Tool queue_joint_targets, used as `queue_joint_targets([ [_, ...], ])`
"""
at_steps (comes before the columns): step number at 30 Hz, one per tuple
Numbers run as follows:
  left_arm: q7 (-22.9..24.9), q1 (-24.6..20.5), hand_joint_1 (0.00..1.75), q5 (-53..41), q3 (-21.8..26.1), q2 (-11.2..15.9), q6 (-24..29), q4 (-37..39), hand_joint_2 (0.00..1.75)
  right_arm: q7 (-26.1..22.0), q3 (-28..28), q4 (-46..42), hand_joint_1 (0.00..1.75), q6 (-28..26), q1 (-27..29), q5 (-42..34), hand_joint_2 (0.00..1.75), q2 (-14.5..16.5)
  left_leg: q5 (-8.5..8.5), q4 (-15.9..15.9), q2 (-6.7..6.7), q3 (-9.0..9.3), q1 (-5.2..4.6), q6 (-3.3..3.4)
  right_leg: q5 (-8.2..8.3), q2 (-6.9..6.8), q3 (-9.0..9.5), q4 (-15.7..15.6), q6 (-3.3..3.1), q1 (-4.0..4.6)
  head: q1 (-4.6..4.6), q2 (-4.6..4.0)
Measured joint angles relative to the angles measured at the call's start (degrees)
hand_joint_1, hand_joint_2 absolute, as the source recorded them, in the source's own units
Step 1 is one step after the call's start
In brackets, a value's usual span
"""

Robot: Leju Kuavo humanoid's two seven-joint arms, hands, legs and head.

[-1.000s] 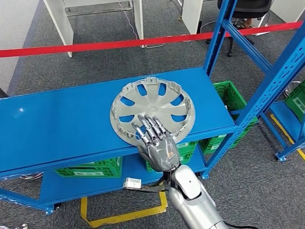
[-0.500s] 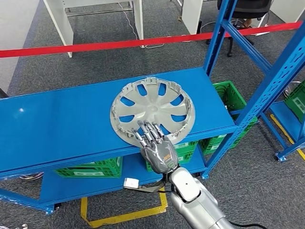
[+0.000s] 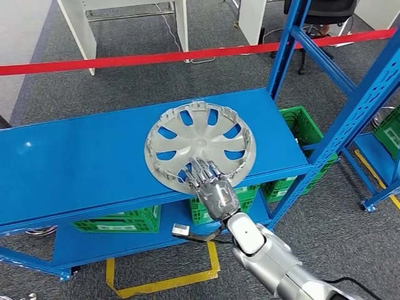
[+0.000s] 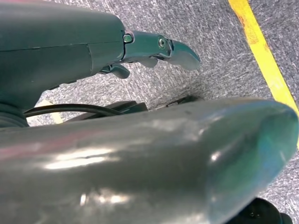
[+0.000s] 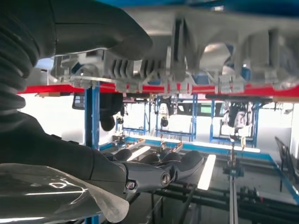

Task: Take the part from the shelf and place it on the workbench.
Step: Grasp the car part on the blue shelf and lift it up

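Note:
The part is a silver hubcap (image 3: 200,142) lying flat, clips up, on the blue shelf (image 3: 85,162), its near rim at the shelf's front edge. My right hand (image 3: 214,194) is at that near rim, with its fingers (image 3: 202,172) reaching over the hubcap. In the right wrist view the hubcap (image 5: 211,51) lies between the thumb (image 5: 105,28) and the dark fingers (image 5: 166,175), and a gap shows between fingers and rim. My left hand (image 4: 70,51) hangs over the grey floor, fingers stretched out, holding nothing.
Green crates (image 3: 297,125) (image 3: 118,220) sit on the lower shelf level. Blue uprights (image 3: 287,47) and a slanted brace (image 3: 358,106) stand at the right of the shelf. A red tape (image 3: 141,59) crosses behind it. Yellow tape (image 3: 160,284) marks the floor in front.
My right hand has shifted a little to the right along the hubcap's near rim, and its fingers have bent down over it. The hubcap has not moved.

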Motion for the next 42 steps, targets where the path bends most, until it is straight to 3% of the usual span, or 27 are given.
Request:
queue_joint_targets([
  [11, 0.05, 0.06, 0.00, 0.44, 1.90, -0.17, 0.35, 0.00, 0.00, -4.50, 1.12, 4.55, 0.00, 0.13, -2.01, -3.81, 1.75, -0.05, 0.00, 0.00, 0.00, 0.02, 0.00, 0.00, 0.00, 0.00, 0.01, 0.00, 0.00, 0.00, 0.01, 0.00],
  [28, -0.26, 0.31, 0.00, 1.08, 4.17, -0.38, 0.45, 0.00, 0.00, -8.16, 3.00, -6.86, 0.00, 6.58, 1.88, -11.04, 1.75, -2.42, -0.01, 0.00, 0.00, 0.02, -0.02, 0.01, 0.00, 0.00, 0.01, 0.00, 0.00, -0.01, 0.01, 0.00],
  [42, -0.30, 0.34, 0.00, 0.69, 4.94, -0.46, 0.30, 0.00, 0.00, -7.65, 4.49, -7.80, 0.00, 8.85, 1.73, -11.85, 1.75, -3.58, -0.01, 0.00, 0.00, 0.03, -0.02, 0.01, 0.00, 0.00, 0.02, 0.00, 0.00, -0.01, 0.00, 0.00],
])
